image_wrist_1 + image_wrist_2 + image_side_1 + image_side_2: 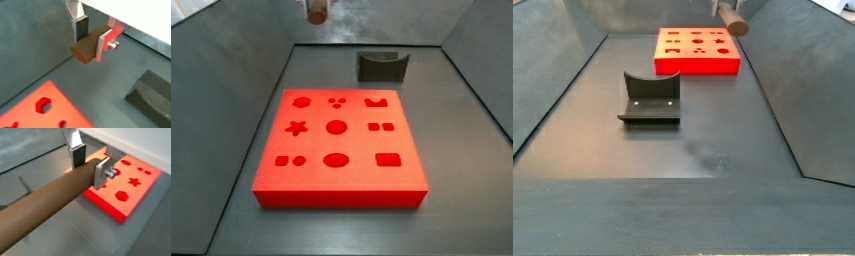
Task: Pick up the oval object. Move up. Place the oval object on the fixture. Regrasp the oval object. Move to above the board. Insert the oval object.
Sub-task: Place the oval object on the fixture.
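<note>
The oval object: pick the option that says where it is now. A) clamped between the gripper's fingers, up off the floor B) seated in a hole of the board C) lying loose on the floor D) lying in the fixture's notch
A: in both wrist views the gripper has its fingers shut on the oval object, and the fixture is bare.
</note>
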Motion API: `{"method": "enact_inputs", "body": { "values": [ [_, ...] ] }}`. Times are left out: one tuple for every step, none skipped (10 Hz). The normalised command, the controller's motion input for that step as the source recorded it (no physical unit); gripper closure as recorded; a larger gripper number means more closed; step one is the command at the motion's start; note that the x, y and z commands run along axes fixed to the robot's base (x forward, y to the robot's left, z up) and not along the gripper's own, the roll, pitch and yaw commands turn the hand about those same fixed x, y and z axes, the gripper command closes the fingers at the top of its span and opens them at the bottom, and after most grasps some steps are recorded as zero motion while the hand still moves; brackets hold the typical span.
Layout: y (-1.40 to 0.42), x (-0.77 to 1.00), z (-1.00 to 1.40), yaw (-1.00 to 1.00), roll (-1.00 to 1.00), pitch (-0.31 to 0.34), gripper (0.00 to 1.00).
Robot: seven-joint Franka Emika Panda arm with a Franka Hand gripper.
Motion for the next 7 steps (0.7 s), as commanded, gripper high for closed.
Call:
{"method": "enact_inputs", "body": {
  "values": [
    [0.42,1.00,-0.10,0.15,0.08,0.006,1.00],
    [0.38,1.00,-0.09,0.07,0.08,0.018,1.00],
    [0.36,1.00,-0.09,0.05,0.08,0.022,1.00],
    [0.32,1.00,-0.09,0.02,0.06,0.027,1.00],
    [0.30,1.00,-0.08,0.00,0.05,0.032,1.00],
    [0.28,1.00,-0.08,-0.01,0.04,0.038,1.00],
    [0.26,1.00,-0.07,-0.02,0.03,0.048,1.00]
  ]
}}
